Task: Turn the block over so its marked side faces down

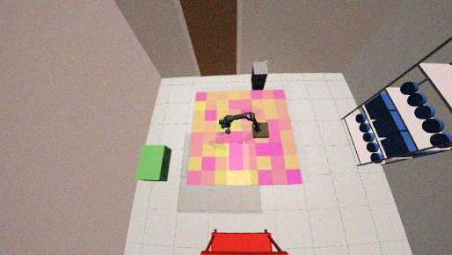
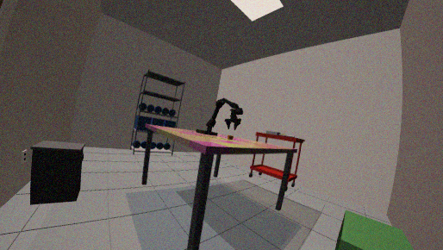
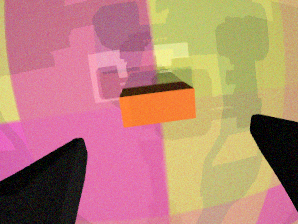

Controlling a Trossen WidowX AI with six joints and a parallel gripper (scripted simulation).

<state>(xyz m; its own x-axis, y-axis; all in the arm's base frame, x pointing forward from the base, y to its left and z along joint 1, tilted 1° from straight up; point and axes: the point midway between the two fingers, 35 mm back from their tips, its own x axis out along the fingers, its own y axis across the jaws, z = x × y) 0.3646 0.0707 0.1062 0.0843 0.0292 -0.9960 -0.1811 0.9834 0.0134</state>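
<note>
Hand (image 1: 223,127) (image 2: 233,128) (image 3: 172,135) wide, nothing held, above block (image 2: 230,137) (image 3: 159,108). Centre before lowering; grip squarely. Marked face: cannot tell.

So my claw (image 3: 172,135) is wide open, one black fingertip poking in from each side of my view and nothing between them. The block (image 3: 159,108) sits on the patchwork tabletop (image 3: 120,175), roughly over the line where pink meets yellow. I'm seeing one bright orange face plus a really dark one along its upper edge. Shadows fall all over the squares around it, and there's a pale patch just behind.
</note>
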